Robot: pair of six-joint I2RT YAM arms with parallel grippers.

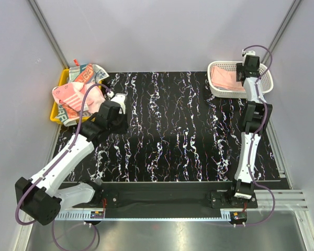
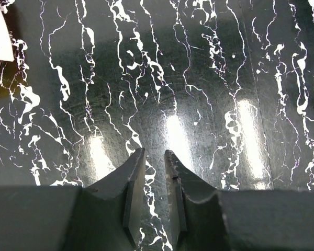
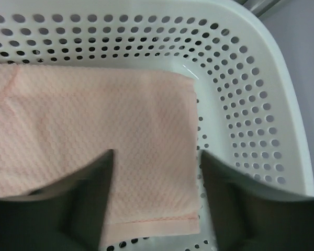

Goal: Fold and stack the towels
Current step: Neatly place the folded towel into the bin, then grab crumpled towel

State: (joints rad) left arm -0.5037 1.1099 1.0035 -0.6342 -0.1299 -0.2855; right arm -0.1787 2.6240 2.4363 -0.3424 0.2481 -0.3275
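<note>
A folded pink towel (image 1: 225, 79) lies flat in the white basket (image 1: 215, 90) at the back right. My right gripper (image 1: 246, 73) hangs over it, open. In the right wrist view its jaws stand wide apart (image 3: 156, 154) above the pink towel (image 3: 94, 120) and touch nothing. More towels (image 1: 76, 91) lie heaped and unfolded in the yellow tray (image 1: 55, 110) at the back left, with a pink striped one and a cream lettered one (image 1: 86, 73) on top. My left gripper (image 1: 118, 102) hovers over the table just right of that heap. Its jaws (image 2: 154, 151) stand a narrow gap apart with nothing between them.
The black marbled mat (image 1: 172, 130) covers the table between the tray and the basket. The basket's perforated wall (image 3: 240, 104) curves round the towel's right end. A pale cloth corner (image 2: 0, 31) shows at the top left of the left wrist view.
</note>
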